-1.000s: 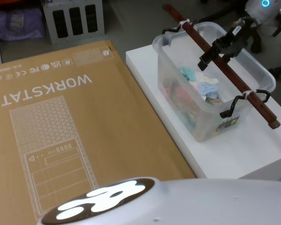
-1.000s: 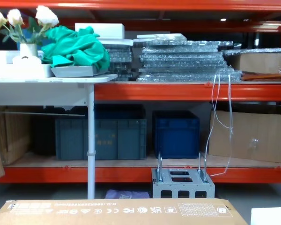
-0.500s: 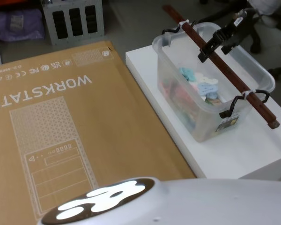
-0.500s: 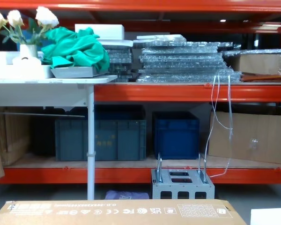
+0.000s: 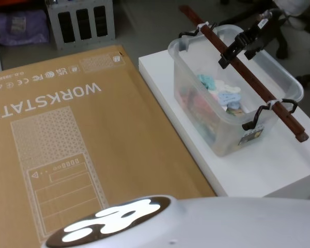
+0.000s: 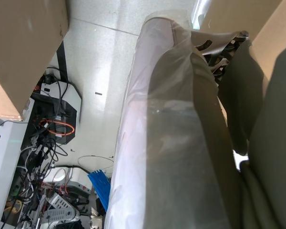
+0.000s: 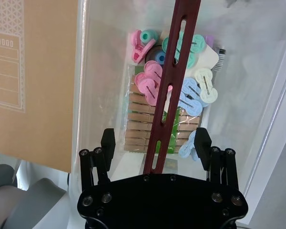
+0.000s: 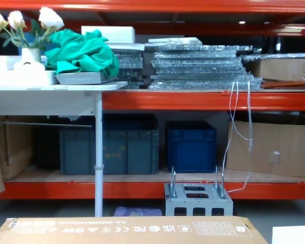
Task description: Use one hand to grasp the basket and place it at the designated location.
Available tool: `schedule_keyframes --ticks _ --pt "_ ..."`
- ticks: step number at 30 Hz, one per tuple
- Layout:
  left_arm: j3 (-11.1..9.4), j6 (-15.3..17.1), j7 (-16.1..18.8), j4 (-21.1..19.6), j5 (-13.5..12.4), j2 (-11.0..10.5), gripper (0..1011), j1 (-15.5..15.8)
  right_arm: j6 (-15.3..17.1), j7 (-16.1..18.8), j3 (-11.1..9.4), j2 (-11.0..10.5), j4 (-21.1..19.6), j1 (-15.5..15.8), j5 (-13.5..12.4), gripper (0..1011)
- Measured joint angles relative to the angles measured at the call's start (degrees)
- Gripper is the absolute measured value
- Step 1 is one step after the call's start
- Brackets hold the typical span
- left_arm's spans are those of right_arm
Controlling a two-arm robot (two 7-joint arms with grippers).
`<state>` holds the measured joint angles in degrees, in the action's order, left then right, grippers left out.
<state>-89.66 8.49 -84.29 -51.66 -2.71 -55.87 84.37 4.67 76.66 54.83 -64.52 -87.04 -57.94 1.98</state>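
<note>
On the white platform point(image 5: 279, 165) to the right of the big cardboard box point(image 5: 67, 144) sits the basket point(image 5: 196, 111), its long side running from far left to near right. The wooden handle point(image 5: 258, 88) lies across the top of it, zip-tied at both ends, and inside I can see a heap of coloured clothespins point(image 7: 190, 93) under the bar.

I have the right gripper point(image 7: 155, 138) over the far half of the handle. From the wrist camera its fingers are spread wide, one on each side of the bar with clear gaps either way, so nothing is pinched yet. The bar runs straight through the middle of the opening, which is the alignment I want: closing across the narrow width of the bar should give a firm hold, and the handle is the only sensible place to lift a tub this wide with one hand.

My grip point looks a bit off centre towards the far end, so I judge the basket may tip when lifted.

The left arm is parked; its camera looks at the floor and a plastic-wrapped part, and I cannot tell how its fingers stand.
</note>
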Motion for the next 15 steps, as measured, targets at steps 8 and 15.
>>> schedule_keyframes --ticks 8,15 --pt "0.00 0.00 0.00 0.00 0.00 0.00 0 0.00 -0.10 -0.02 0.06 0.00 0.05 0.00 -0.09 1000" --pt "0.00 0.00 0.00 0.00 0.00 0.00 0 0.00 -0.15 -0.04 0.11 0.00 0.09 0.00 -0.18 1000"
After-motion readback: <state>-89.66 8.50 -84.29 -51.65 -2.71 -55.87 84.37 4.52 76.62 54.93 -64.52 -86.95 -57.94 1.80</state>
